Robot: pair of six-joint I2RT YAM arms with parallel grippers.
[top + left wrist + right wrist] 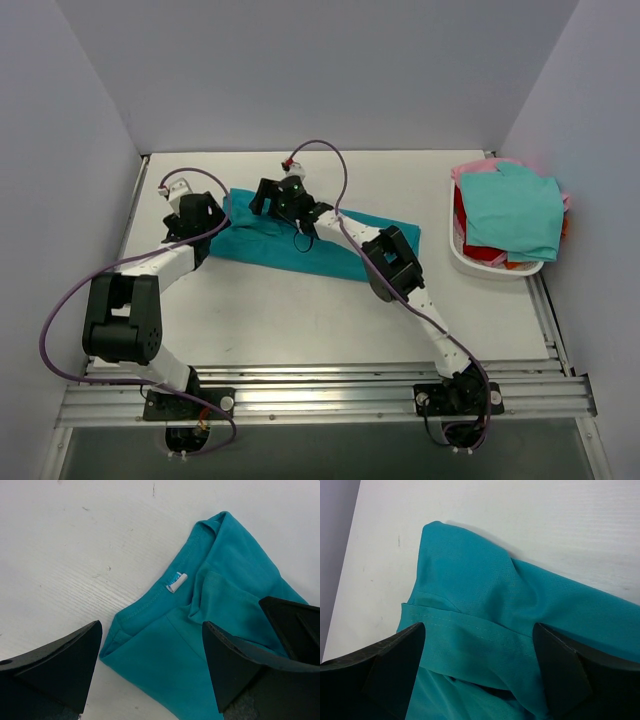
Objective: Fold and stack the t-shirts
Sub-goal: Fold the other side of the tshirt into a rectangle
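The teal-blue t-shirt [165, 655] showed soft, matt knit cloth with a neatly stitched hem and a small white label [176, 582] sewn in. The bench [75, 555] looked white, matt, faintly grained and scuffed. The left gripper [150, 630] and right gripper [479, 627] were matt black plastic, and the basket [468, 262] was smooth white plastic.

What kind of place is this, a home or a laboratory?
Probably a laboratory robot bench: left arm and right arm mounted on a metal rail, grey walls around a white table, a teal t-shirt, a basket of shirts.
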